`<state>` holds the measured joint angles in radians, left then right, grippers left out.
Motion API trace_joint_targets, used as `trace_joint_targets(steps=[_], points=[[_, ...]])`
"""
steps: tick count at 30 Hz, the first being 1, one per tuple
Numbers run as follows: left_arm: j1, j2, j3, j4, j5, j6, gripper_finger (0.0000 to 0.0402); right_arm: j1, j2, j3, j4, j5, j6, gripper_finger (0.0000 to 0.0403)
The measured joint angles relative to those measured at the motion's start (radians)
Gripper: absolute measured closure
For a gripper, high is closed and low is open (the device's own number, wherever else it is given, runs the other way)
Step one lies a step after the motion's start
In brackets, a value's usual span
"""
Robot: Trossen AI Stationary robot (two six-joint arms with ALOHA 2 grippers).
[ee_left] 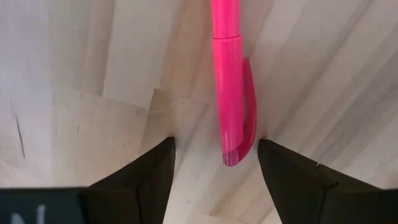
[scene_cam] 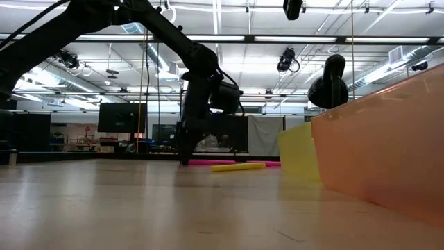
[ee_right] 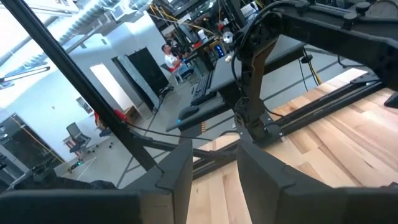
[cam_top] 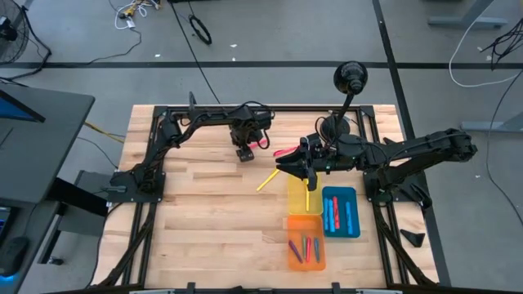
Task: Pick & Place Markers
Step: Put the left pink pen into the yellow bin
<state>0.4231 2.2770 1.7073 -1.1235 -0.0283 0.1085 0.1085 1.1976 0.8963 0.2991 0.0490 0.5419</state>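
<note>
High view: The left gripper (cam_top: pixel 244 153) is at the far middle of the bench (cam_top: pixel 204 212), directly over one end of the pink marker (cam_top: pixel 262 144), which lies just to its right. A second red-pink marker (cam_top: pixel 285 152) lies between the two arms, and a yellow marker (cam_top: pixel 268 180) lies diagonally on bare wood nearer the trays. The right gripper (cam_top: pixel 291 167) hangs above the far end of the yellow tray (cam_top: pixel 299 204), near that yellow marker. The orange tray (cam_top: pixel 306 242) and blue tray (cam_top: pixel 341 212) already hold several markers. The left arm is clearly the nearer one to the pink marker.

Low view: The left gripper (scene_cam: pixel 186 149) reaches down to bench level, with the pink marker (scene_cam: pixel 211 162) flat on the wood beside it and the yellow marker (scene_cam: pixel 238 167) just in front. Open bench lies on the near side; the trays stand off to the right.

Left wrist view: The jaws stand wide apart. The pink marker (ee_left: pixel 229 81) runs lengthwise away from them, its clipped cap end lying between the fingertips (ee_left: pixel 155 165), closer to one finger than the other. Closing here would probably pinch the cap end only, so a slight advance along the axis seems advisable.

Right wrist view: The right jaws stand partly apart, and nothing shows between them. They point toward the left arm and the room beyond.
</note>
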Motion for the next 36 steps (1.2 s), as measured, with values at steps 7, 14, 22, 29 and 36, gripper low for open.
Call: trace_joint_targets(steps=[7,14,22,29,36], points=[[-0.047,0.002,0.009,0.013,-0.084,-0.047,0.0164,0.000,0.000,0.000,0.001,0.000,0.000,0.0277],[-0.082,0.003,0.010,0.043,-0.120,0.016,0.0170,0.000,0.000,0.000,0.015,0.011,0.000,0.0277],[-0.078,0.004,0.010,0.064,-0.074,0.166,0.0206,0.000,0.000,0.000,0.100,0.014,0.023,0.0277],[-0.071,0.004,0.023,0.073,-0.021,0.100,0.0223,0.000,0.000,0.000,0.130,0.015,0.022,0.0277],[-0.074,0.004,0.023,0.076,-0.014,0.089,0.0280,0.000,0.000,0.000,0.136,0.018,0.026,0.0277]])
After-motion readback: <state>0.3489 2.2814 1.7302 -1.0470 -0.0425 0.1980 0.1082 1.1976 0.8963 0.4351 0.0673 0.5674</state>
